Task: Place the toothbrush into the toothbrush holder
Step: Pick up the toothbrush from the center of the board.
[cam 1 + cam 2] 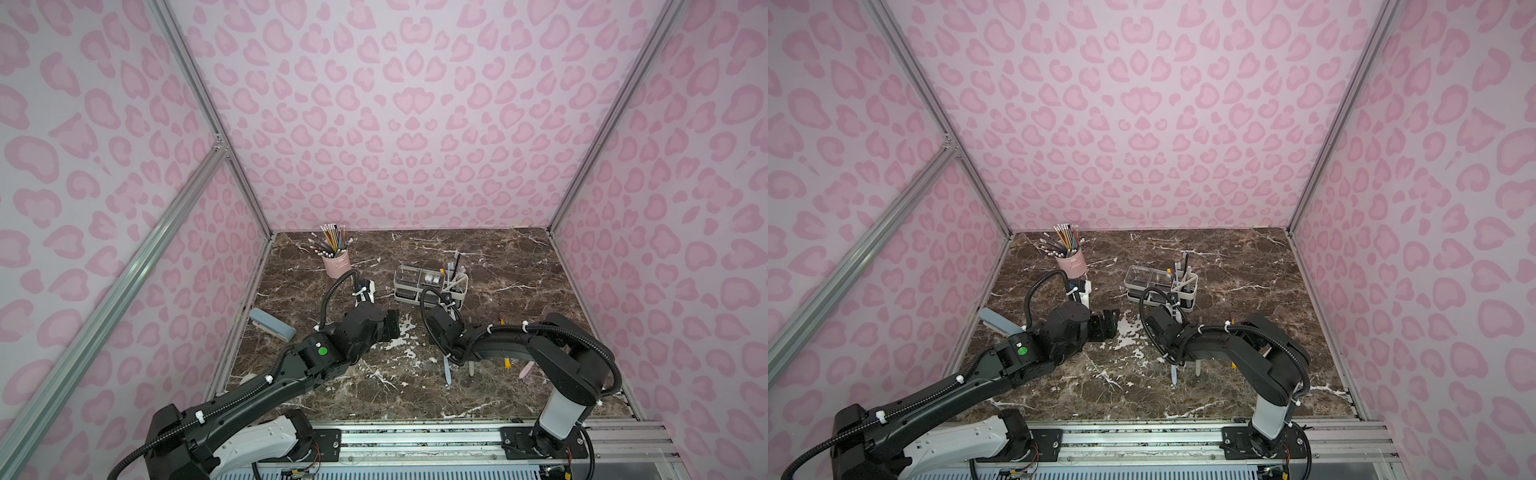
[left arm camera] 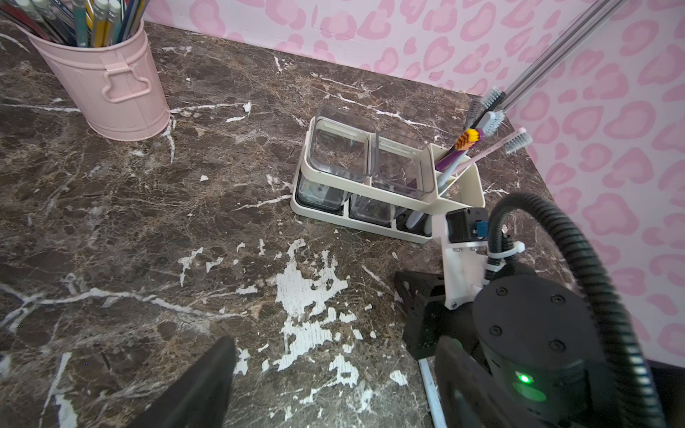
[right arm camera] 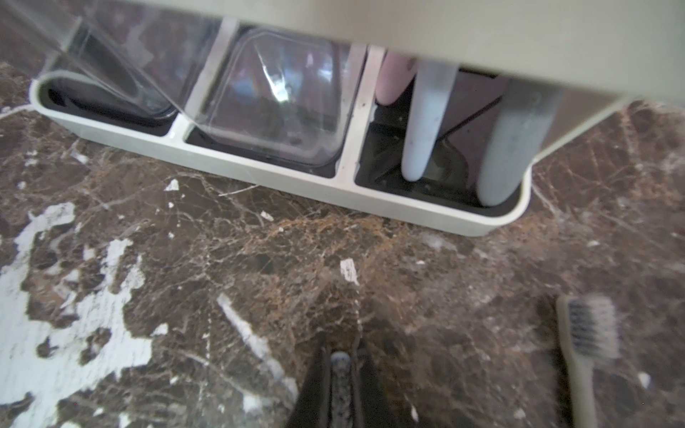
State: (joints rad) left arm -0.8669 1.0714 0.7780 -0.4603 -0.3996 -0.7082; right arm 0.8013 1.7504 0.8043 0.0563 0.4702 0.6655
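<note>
Where it lies near the white rectangular plastic toothbrush holder, the pale blue toothbrush is clamped by the right gripper | left gripper spread wide, empty | step: grasp | next: to be lifted, upended, slotted.

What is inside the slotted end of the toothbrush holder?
Several toothbrushes stand heads up in the toothbrush holder. Its white wall covers their middles, so the exact count is unclear.
</note>
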